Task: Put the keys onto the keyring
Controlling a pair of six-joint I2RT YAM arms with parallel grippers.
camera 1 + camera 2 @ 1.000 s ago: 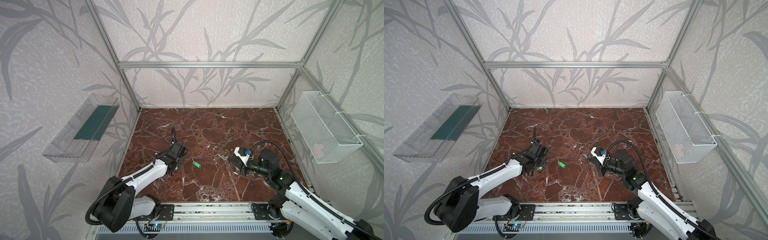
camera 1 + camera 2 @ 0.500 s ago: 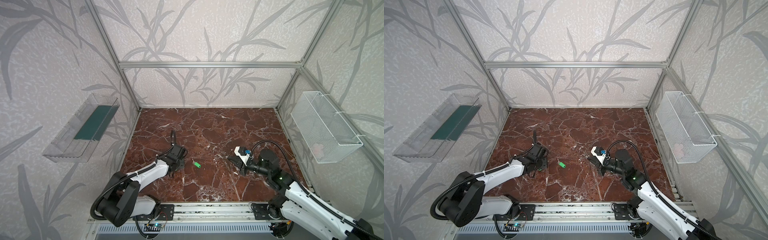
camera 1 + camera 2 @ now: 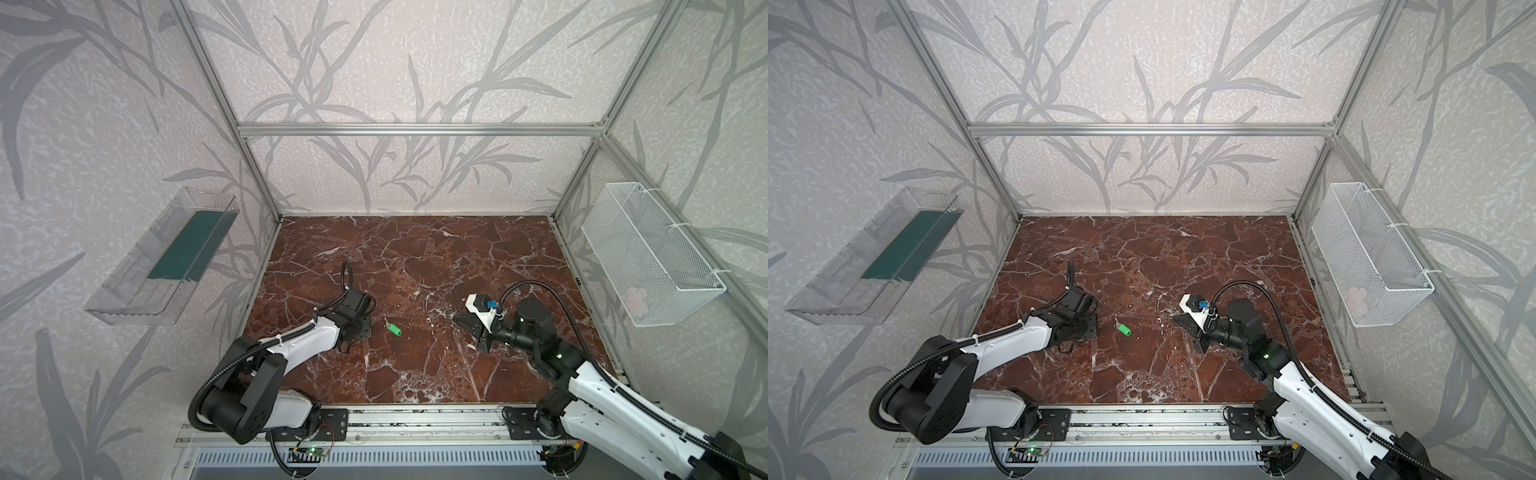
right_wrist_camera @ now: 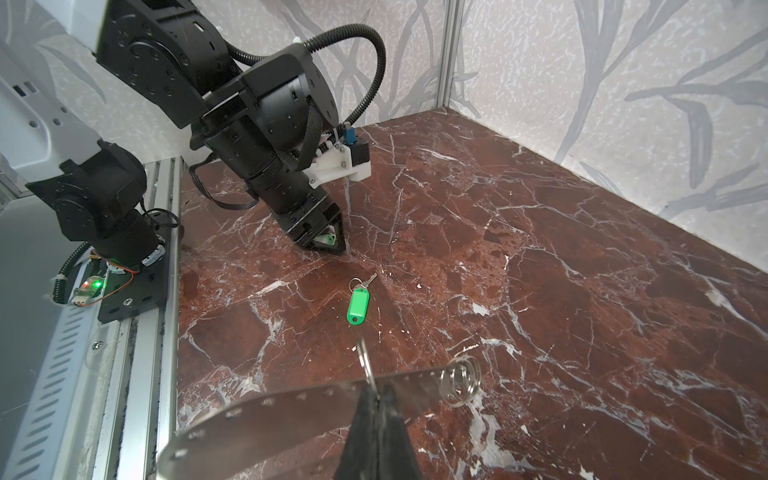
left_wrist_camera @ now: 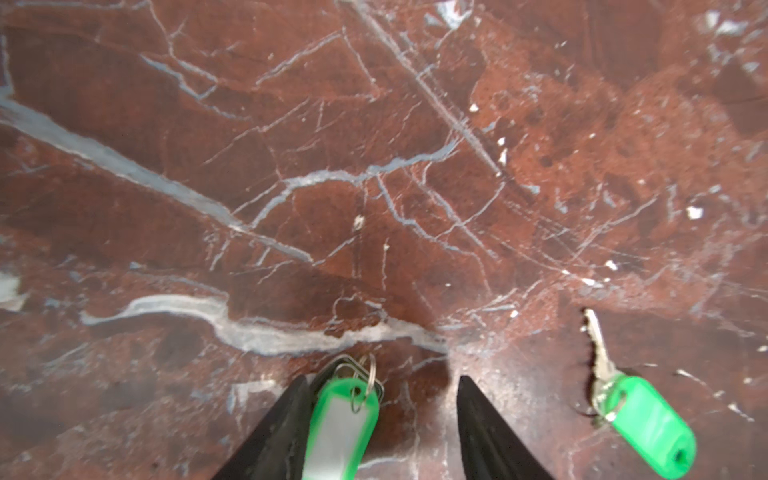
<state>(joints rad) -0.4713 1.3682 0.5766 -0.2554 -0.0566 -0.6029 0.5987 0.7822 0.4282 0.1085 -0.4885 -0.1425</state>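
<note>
In the left wrist view my left gripper [image 5: 383, 379] stands open just above the marble floor. One green key tag [image 5: 343, 419] with a pale window and wire loops lies between the fingers, against one of them. The other of the keys [image 5: 648, 424] lies loose beside the gripper, its metal key pointing away; both top views show it too [image 3: 394, 330] [image 3: 1123, 330]. My right gripper [image 4: 378, 395] is shut on the keyring [image 4: 270, 409], a flat grey metal plate with a thin wire ring standing up at the fingertips. It hovers to the right of the loose key.
A clear plastic bin [image 3: 162, 257] hangs on the left wall and a white mesh basket [image 3: 648, 257] on the right wall. An aluminium rail [image 3: 415, 419] with both arm bases runs along the front edge. A small coil ring [image 4: 461, 380] hangs at the plate's end.
My left gripper's jaws have opened wider and the left arm has shifted slightly. The loose key and the right arm have not moved.
</note>
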